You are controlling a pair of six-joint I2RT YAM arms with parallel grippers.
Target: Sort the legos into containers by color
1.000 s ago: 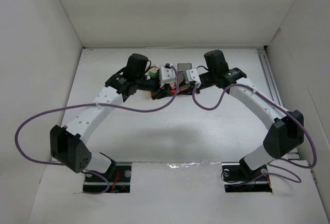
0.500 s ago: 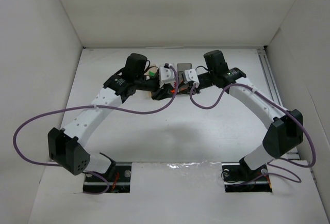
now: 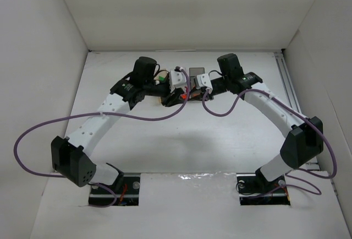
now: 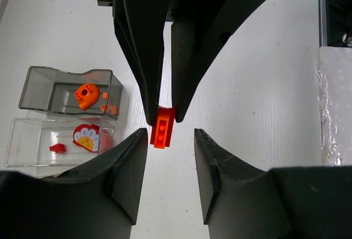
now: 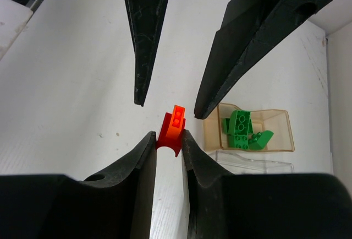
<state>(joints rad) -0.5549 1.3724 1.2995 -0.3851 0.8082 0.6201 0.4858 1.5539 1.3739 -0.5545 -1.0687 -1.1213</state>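
Note:
My right gripper (image 5: 168, 135) is shut on a red arch brick (image 5: 164, 140) with a small orange brick (image 5: 177, 118) stuck to it, held well above the table. My left gripper (image 4: 170, 135) is open and faces it tip to tip, its jaws on either side of the orange brick (image 4: 163, 129) without touching it. The tan-orange bin (image 5: 275, 119) holds green bricks (image 5: 241, 126). The smoky grey bin (image 4: 38, 87) holds a round orange piece (image 4: 87, 95). The clear bin (image 4: 25, 145) holds red pieces (image 4: 56, 148). In the top view both grippers meet at the far middle (image 3: 186, 92).
A flower-printed red piece (image 4: 88, 137) lies in the clear bin. The three bins stand side by side just behind the grippers. White walls enclose the table on three sides. A rail (image 3: 287, 82) runs along the right edge.
The left arm's elbow has shifted slightly to the left. Both grippers stay almost still, with the bricks held between them.

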